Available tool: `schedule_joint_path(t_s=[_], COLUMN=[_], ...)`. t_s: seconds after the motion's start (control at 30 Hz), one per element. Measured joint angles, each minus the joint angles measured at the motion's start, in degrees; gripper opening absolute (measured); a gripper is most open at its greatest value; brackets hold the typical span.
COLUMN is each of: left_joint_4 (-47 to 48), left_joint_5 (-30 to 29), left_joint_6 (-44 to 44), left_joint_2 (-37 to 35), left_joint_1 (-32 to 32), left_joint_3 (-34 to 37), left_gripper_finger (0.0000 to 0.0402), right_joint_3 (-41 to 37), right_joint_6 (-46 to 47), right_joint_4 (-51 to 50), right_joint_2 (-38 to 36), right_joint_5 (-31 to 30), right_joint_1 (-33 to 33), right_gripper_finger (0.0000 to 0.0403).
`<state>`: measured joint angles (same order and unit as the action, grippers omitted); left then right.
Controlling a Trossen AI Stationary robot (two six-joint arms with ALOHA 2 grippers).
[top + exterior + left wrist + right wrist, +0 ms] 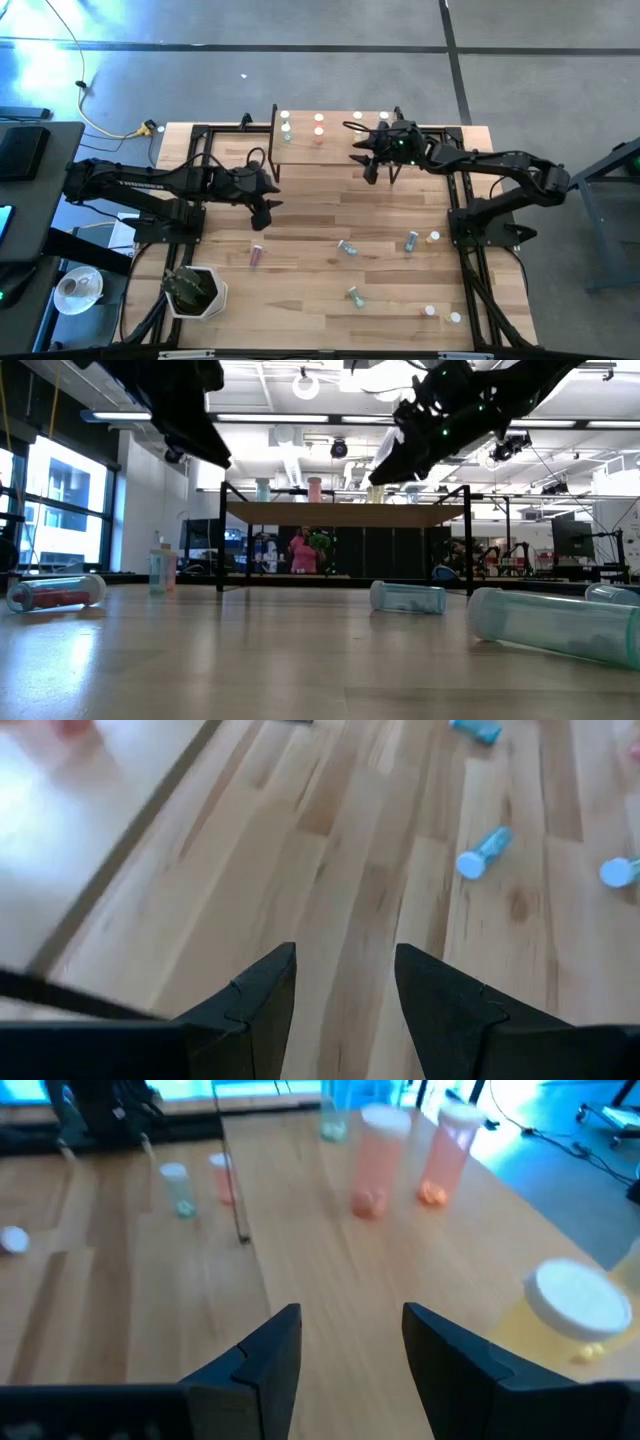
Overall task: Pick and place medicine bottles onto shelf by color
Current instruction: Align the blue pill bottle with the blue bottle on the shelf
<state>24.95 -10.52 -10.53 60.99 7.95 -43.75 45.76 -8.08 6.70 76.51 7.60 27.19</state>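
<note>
Wooden table [300,215], scattered medicine bottles [346,247], shelf [330,150] partly hidden

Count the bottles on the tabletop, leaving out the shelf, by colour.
Teal bottles: 4
Pink bottles: 2
Orange bottle: 1
Bottles showing mostly a white cap, colour unclear: 2
Total: 9

A wooden table [300,215] stands on grey floor [300,70]; a yellow cable [105,128] trails beside it, a white bowl [78,287] and a white pot with a dark plant [193,290] near one corner
</note>
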Motion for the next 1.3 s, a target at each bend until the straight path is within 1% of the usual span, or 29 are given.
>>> schedule_joint_path(t_s=[0.17, 0.3, 0.43, 0.63, 0.8, 1.03, 1.3], left_joint_4=[4.33, 9.2, 12.81, 14.34, 15.18, 15.63, 15.95], left_joint_5=[0.01, 0.48, 0.87, 0.5, -0.06, 2.15, 2.88], left_joint_6=[-5.83, -15.81, -25.31, -37.39, -46.61, -55.11, -62.27], left_joint_2=[0.0, 0.0, 0.0, 0.33, 3.67, 9.28, 13.82], left_joint_1=[-1.91, -4.68, -8.89, -15.16, -20.11, -25.21, -27.58], left_joint_3=[0.0, 0.0, 0.0, 0.0, 0.0, 0.0, 0.0], left_gripper_finger=[0.0163, 0.0163, 0.0163, 0.0163, 0.0163, 0.0163, 0.0163], right_joint_3=[0.0, 0.0, 0.0, 0.0, 0.0, 0.01, 0.0], right_joint_6=[1.97, 2.12, 2.12, 2.29, 2.27, 2.21, 2.1], right_joint_4=[-0.62, -1.72, -2.39, -3.14, -4.56, -5.86, -5.68], right_joint_2=[-3.97, -6.97, -8.96, -10.22, -10.23, -10.23, -10.21], right_joint_5=[-0.74, -1.03, -1.05, -1.06, -1.06, -1.05, -1.05], right_joint_1=[-1.83, -2.91, -3.55, -3.71, -3.71, -3.71, -3.71], right_gripper_finger=[0.0167, 0.0167, 0.0167, 0.0167, 0.0167, 0.0167, 0.0167])
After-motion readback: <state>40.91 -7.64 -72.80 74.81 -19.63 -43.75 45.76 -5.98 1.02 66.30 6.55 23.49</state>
